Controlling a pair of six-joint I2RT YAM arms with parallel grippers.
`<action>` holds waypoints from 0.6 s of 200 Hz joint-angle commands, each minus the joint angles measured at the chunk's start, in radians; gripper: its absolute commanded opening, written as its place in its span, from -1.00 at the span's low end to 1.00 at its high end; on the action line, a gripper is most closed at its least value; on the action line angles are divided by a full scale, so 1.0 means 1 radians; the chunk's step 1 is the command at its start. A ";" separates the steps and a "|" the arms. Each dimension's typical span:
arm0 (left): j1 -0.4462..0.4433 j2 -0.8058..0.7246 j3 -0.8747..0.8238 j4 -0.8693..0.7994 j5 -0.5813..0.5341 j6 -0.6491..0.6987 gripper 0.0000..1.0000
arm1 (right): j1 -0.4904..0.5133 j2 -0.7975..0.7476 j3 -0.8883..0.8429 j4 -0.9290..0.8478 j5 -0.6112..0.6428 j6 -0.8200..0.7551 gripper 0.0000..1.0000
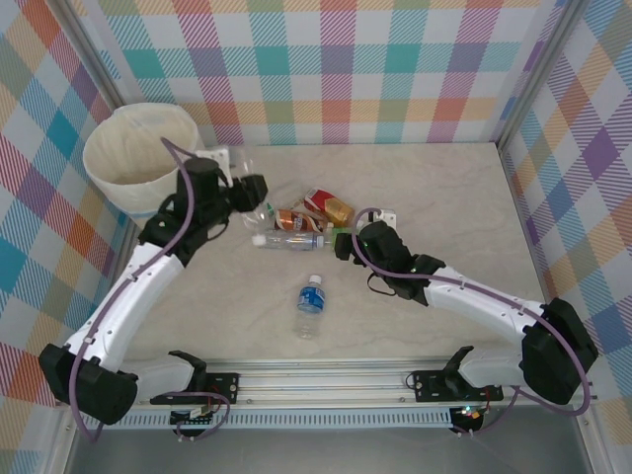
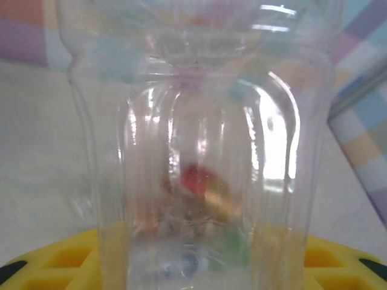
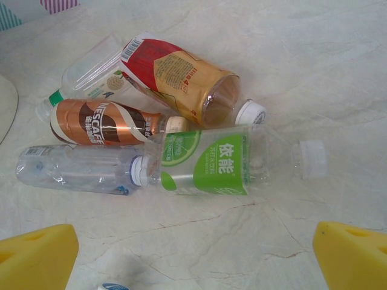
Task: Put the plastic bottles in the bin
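Clear bottle (image 2: 193, 151) clamped between left fingers (image 2: 338, 261), while right fingers (image 3: 37, 254) gape wide above lying bottles (image 3: 205, 160).

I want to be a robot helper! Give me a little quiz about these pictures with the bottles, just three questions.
1. True or false: the right tool has its jaws wide open.
2. The bottle lying alone has a label of which colour? A) blue B) red C) green
3. Fill the gap: the bin stands at the far ___ corner of the table.
Key: 1 true; 2 A; 3 left.
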 commanded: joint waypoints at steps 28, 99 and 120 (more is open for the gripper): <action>0.210 0.074 0.270 -0.011 -0.116 0.079 -0.15 | -0.004 -0.022 0.007 0.017 0.011 -0.013 0.99; 0.462 0.224 0.459 -0.010 -0.144 0.140 -0.15 | -0.005 -0.031 -0.006 0.022 0.020 -0.008 0.99; 0.518 0.271 0.495 -0.017 -0.148 0.166 -0.15 | -0.005 -0.029 -0.003 0.015 0.020 -0.010 0.99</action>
